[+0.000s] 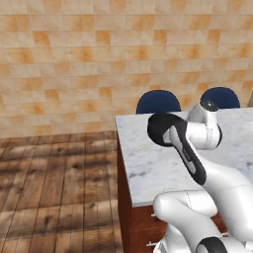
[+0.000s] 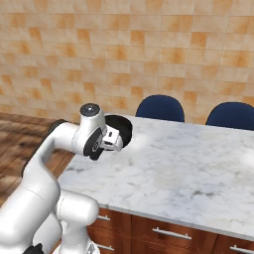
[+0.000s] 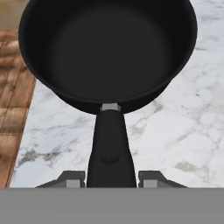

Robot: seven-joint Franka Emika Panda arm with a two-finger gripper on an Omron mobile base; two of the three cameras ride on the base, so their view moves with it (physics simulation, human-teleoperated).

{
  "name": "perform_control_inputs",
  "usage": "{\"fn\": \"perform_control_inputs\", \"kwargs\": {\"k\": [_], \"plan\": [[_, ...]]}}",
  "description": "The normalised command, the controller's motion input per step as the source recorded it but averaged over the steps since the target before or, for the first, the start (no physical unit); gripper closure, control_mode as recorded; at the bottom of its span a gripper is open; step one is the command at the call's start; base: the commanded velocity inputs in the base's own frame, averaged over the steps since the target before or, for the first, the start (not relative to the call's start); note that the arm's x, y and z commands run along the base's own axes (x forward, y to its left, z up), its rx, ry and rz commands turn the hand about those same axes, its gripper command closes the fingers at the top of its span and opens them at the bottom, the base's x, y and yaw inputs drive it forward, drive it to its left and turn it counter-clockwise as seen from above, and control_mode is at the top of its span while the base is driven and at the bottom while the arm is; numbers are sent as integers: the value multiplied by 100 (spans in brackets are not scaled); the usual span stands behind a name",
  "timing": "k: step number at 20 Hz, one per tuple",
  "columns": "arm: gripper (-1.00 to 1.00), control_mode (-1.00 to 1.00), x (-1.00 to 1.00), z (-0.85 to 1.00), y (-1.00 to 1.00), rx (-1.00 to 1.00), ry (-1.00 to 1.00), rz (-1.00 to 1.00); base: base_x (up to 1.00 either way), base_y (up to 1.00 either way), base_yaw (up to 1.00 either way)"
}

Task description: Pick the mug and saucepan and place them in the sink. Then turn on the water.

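Observation:
My gripper (image 3: 111, 177) is shut on the short thick handle of the black saucepan (image 3: 107, 48), a finger on each side of it. The pan bowl points away from the hand, over the left end of the white marble counter (image 3: 183, 131), with its rim wholly inside the counter's left edge. In the right base view the saucepan (image 2: 124, 130) shows as a dark disc behind the hand (image 2: 112, 139), near the counter's left corner. In the left base view the saucepan (image 1: 159, 129) is partly covered by the forearm. The mug, the sink and the water are out of view.
Two blue chairs (image 2: 160, 108) (image 2: 233, 115) stand behind the marble counter (image 2: 188, 168). Wooden floor (image 1: 54, 188) lies left of the counter's edge. Brown drawers with metal handles (image 2: 171, 233) run under the countertop. A tiled wall closes the back.

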Motion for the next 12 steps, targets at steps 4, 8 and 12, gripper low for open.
{"fn": "perform_control_inputs", "kwargs": {"k": [4,8,12], "plan": [[100,-100,0,43,4,0,5,6,0,0,0],[100,-100,-7,28,7,0,0,8,0,0,0],[100,-100,-25,17,7,-1,-4,13,0,0,0]]}}
